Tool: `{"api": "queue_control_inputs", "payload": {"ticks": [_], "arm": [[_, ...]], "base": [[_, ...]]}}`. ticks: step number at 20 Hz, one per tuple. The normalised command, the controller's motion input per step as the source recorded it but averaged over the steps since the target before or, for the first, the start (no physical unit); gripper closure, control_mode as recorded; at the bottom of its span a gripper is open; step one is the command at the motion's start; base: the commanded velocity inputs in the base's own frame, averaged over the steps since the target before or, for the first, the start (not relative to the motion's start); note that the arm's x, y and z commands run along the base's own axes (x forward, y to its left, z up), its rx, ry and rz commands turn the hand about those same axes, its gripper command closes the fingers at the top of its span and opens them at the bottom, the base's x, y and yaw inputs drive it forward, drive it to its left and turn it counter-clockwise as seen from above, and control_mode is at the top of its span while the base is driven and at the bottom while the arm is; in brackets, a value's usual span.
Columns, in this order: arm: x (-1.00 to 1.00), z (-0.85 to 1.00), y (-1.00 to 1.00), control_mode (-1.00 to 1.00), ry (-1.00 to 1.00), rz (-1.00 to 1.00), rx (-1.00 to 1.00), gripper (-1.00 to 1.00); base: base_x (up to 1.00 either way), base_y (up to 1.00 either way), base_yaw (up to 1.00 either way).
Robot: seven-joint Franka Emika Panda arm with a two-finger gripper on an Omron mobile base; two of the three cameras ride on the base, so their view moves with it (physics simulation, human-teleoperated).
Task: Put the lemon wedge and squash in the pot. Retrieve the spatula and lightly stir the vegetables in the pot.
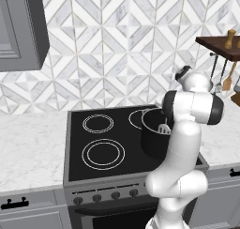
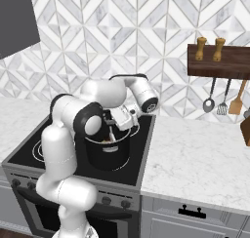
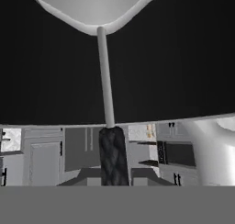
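The black pot with its thin silvery rim stands on the stove's front right burner. My gripper hangs over the pot's mouth, shut on the spatula's black handle. In the hand view the thin silver shaft runs away from my gripper to the pale blade, against the dark pot. The slotted blade shows at the pot's rim in the left base view. The pot wall and my arm hide most of the lemon wedge and the squash.
The black stovetop has free burners to the left of the pot. Marble counter lies to the right. A dark wall shelf holds two wooden mills, with a ladle and other utensils hanging under it.
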Motion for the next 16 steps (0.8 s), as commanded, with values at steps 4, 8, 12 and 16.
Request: {"api": "queue_control_inputs", "payload": {"ticks": [4, 8, 12, 16], "arm": [[0.00, 0.74, 0.19, -1.00, 0.00, 0.00, 0.14, 1.00], [0.00, 0.04, 0.02, -1.00, 0.12, -0.01, 0.04, 1.00], [-0.21, -0.38, 0.01, -1.00, 0.03, -0.03, 0.00, 1.00], [-0.28, -0.26, 0.07, -1.00, 0.00, -0.06, 0.00, 1.00]], "base": [[0.00, 0.00, 0.00], [0.00, 0.00, 0.00], [0.00, 0.00, 0.00], [0.00, 0.00, 0.00]]}}
